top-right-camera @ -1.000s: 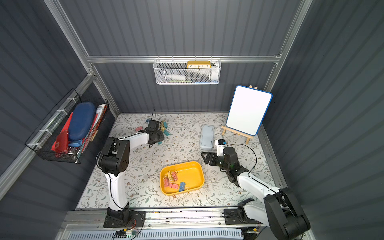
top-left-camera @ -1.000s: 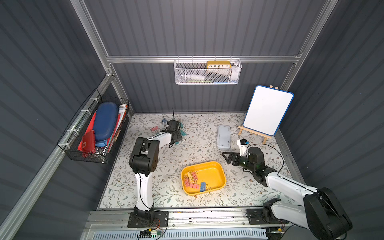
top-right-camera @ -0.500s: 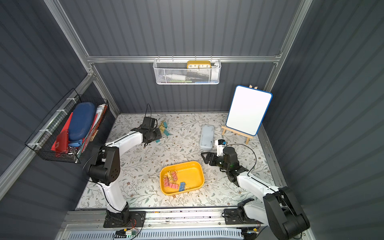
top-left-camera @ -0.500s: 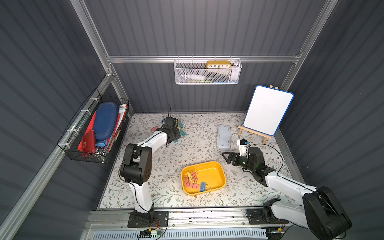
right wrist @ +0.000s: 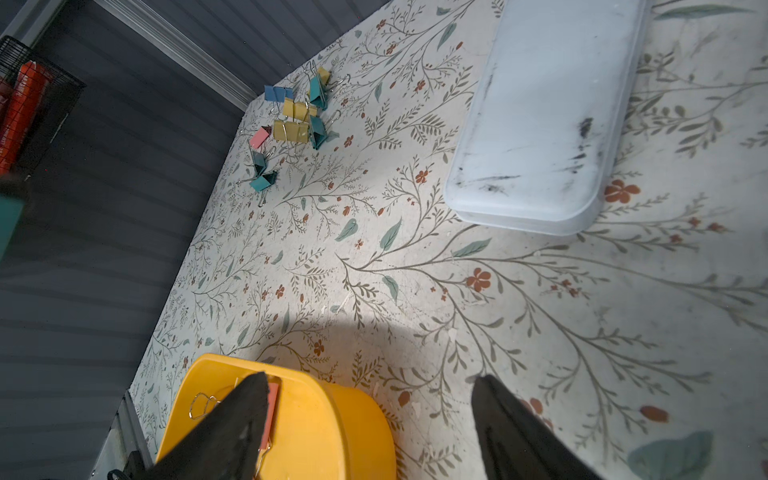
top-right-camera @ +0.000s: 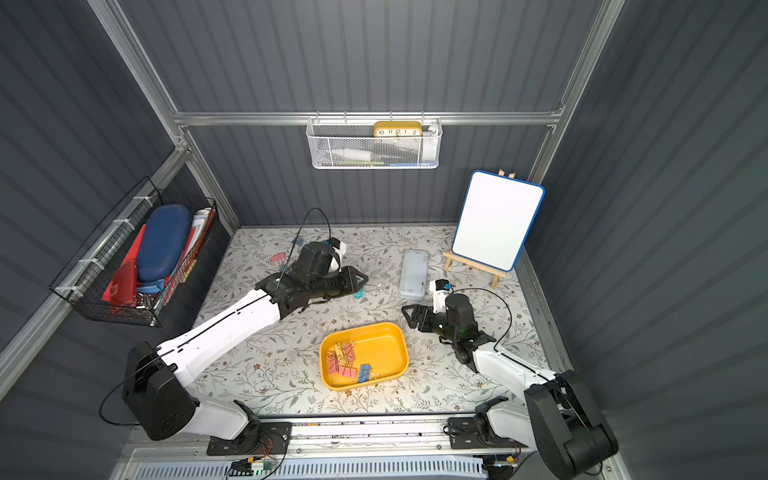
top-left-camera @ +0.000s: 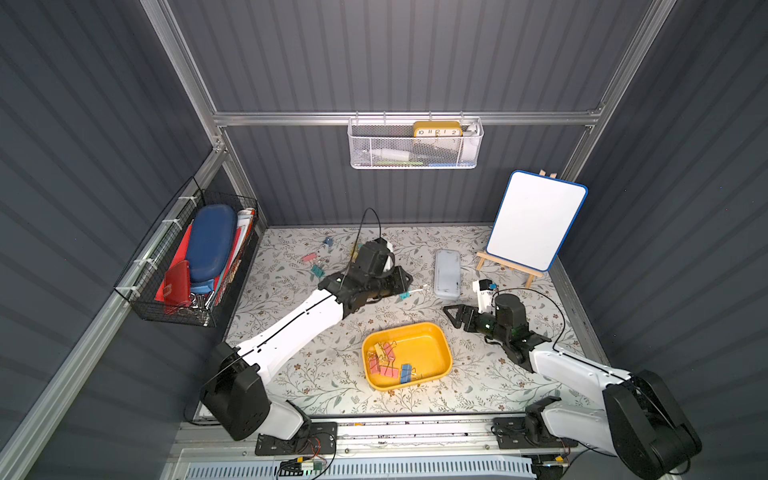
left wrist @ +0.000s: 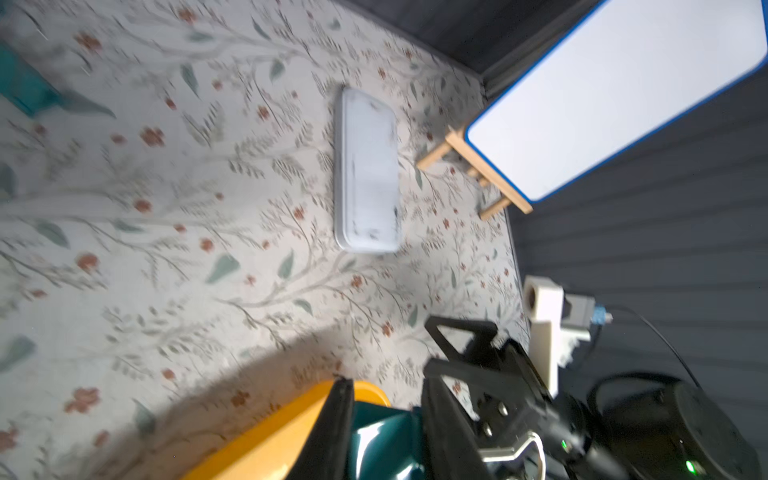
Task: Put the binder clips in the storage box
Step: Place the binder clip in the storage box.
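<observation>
Binder clips [right wrist: 291, 120] strewn loose near back-left corner of mat [top-left-camera: 478, 374]; others (pink, yellow, blue) piled inside storage box [top-left-camera: 428, 349] at front centre. Box upright, well apart from loose pile. 1 teal clip [left wrist: 382, 440] pinched in left gripper [left wrist: 385, 386], behind box, close to grey lid [top-left-camera: 447, 274]. Right gripper [top-left-camera: 451, 316] spread wide, holding nothing, just right of box.

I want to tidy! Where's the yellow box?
In a top view, the box sits at the table front, just left of the right gripper.
</observation>
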### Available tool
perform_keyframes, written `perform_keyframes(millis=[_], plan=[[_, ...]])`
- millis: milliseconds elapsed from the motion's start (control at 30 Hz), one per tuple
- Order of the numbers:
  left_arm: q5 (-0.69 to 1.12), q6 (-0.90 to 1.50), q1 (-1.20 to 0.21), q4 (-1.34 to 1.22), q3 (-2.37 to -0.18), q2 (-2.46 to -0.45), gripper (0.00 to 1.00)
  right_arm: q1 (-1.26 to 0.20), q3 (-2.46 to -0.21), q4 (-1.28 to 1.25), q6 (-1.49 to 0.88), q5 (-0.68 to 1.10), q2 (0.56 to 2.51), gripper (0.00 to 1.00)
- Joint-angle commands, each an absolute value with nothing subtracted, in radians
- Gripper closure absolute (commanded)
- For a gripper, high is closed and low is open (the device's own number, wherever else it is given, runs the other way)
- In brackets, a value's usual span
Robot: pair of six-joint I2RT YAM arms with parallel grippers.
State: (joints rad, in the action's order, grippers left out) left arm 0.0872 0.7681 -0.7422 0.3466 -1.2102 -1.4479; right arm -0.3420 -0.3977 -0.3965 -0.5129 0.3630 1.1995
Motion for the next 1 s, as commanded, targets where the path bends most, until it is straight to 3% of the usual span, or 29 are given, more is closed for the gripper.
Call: perform_keyframes(millis=[0,267,600,833,967], plan=[[0.076,0.948,-0.817,0.349,-1.135,-1.402,0.80,-0.337,-0.393,-0.419,-0.512,0.370,1.205,0.19],[0.103,1.042,-0.937,0.354,-0.940,-1.349,0.79,-0.337,-0.393,-0.427,-0.517,0.374,1.206,0.19],[0.096,1.088,-0.945,0.223,-0.736,-1.366,0.76,-0.337,-0.393,-0.430,-0.515,0.376,1.236,0.19],[0.061,1.072,-0.945,0.202,-0.745,-1.359,0.49,-0.338,-0.391,-0.436,-0.512,0.391,1.222,0.18],[-0.031,1.000,-0.902,0.349,-0.859,-1.353,0.48,-0.339,-0.385,-0.442,-0.509,0.394,1.218,0.18]])
